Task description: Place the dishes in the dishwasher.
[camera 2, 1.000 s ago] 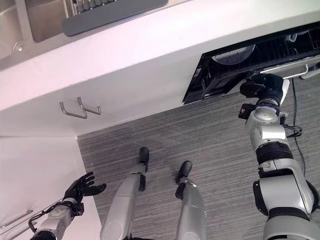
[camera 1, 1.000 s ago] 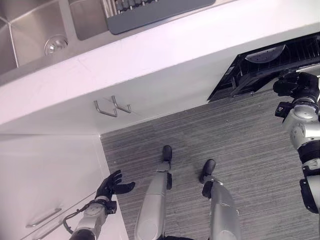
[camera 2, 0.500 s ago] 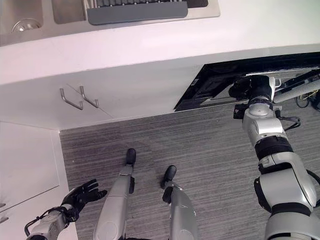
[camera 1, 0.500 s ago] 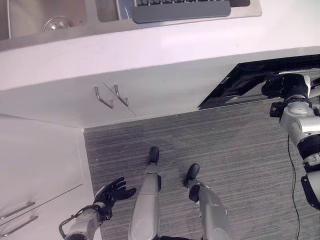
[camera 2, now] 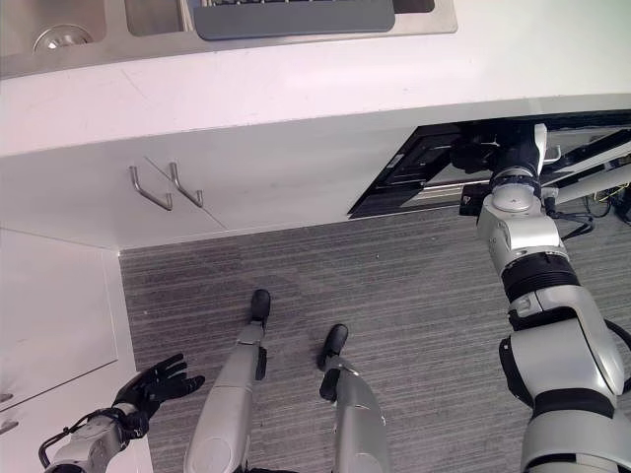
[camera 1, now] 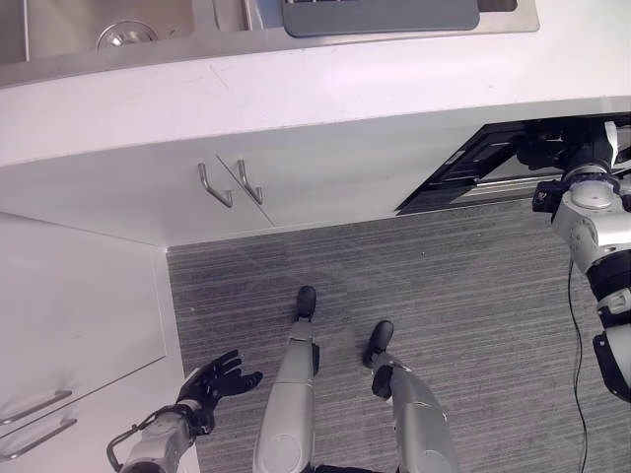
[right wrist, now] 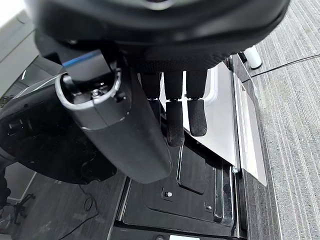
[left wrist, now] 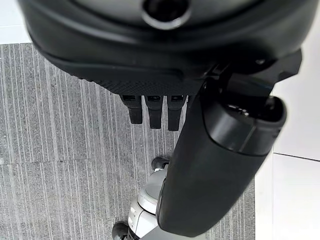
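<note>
The white counter (camera 1: 325, 79) runs far ahead of the left hand, a sink (camera 1: 99, 25) set into it. The open dishwasher (camera 2: 424, 172) lies under the counter, its dark door right beneath the right hand (right wrist: 175, 107), which holds nothing, fingers relaxed. The left hand (camera 1: 219, 374) hangs released over the floor.

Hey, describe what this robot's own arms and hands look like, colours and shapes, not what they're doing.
Both arms are silver-grey, built of rounded metal segments with black bands at the joints. Each ends in a dark, matte black hand: the left hand shows slim fingers past a thick black thumb, and the right hand has blocky black fingers with rounded tips. The right thumb's base carries a small blue marking and a silver ring.
</note>
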